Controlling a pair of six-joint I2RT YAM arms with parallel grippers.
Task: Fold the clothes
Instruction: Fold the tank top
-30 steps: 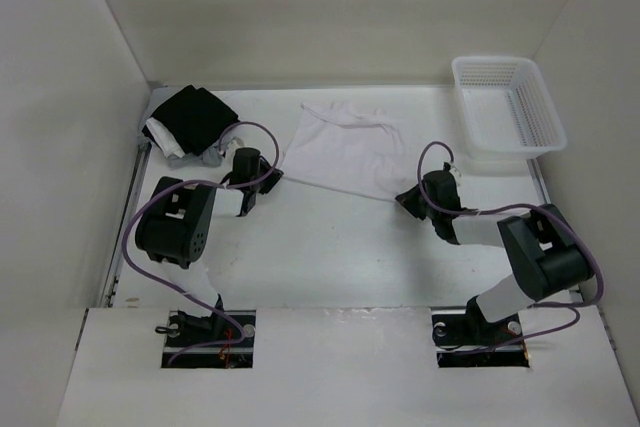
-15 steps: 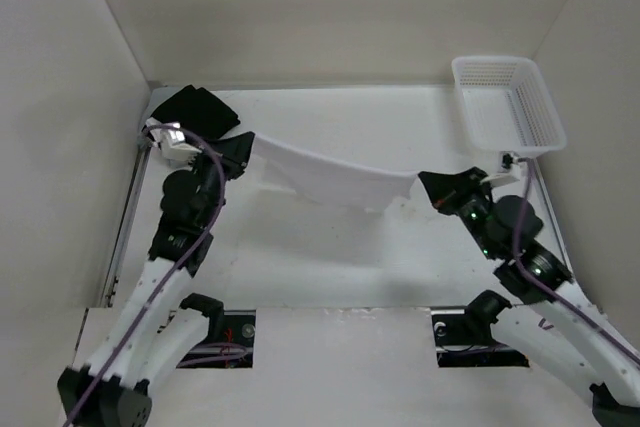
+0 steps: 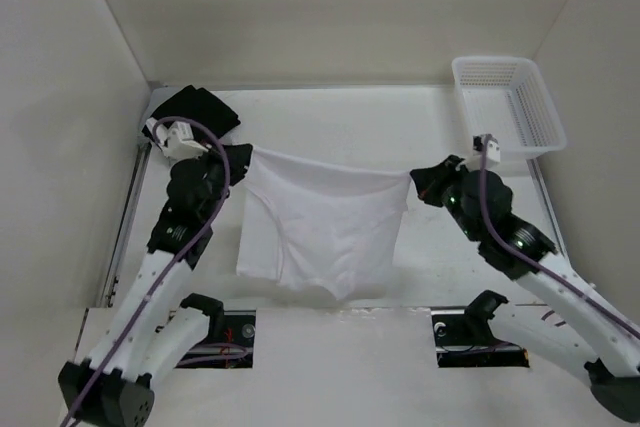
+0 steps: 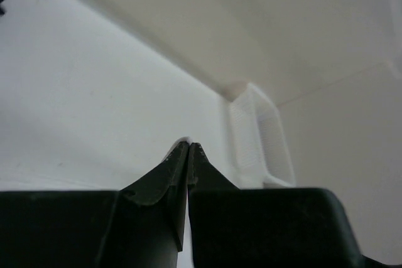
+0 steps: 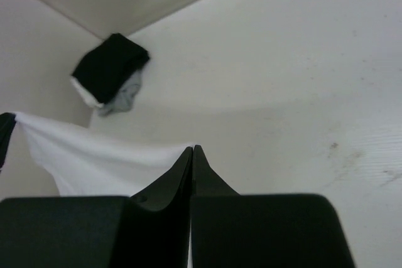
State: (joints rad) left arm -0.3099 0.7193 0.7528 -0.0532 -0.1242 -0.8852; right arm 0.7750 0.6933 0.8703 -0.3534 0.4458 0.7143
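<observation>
Starting at the near edge, you have the left arm (image 3: pixel 150 277) and the right arm (image 3: pixel 560 277) rising from their bases and reaching away over the worktop (image 3: pixel 330 117). Between them hangs the white garment (image 3: pixel 320 222), lifted by its two upper corners and spread wide, roughly over the middle of the worktop. Its top edge sags a little in the middle and its lower part droops toward you. Whether the lowest edge touches the worktop you cannot tell from above.

Your left jaws are clamped on the garment's upper left corner and your right jaws on its upper right corner. In each wrist view the two dark fingers meet at their tips with no gap between them. In the right wrist view the cloth stretches away to the left from the fingertips, taut along its top.

Farther back, just beyond the left jaws, the black, white and grey clothes pile (image 3: pixel 195 112) sits in the far left corner, apart from the garment. In the far right corner stands the white plastic basket (image 3: pixel 545 127), beyond the right jaws and well clear of the cloth.
</observation>
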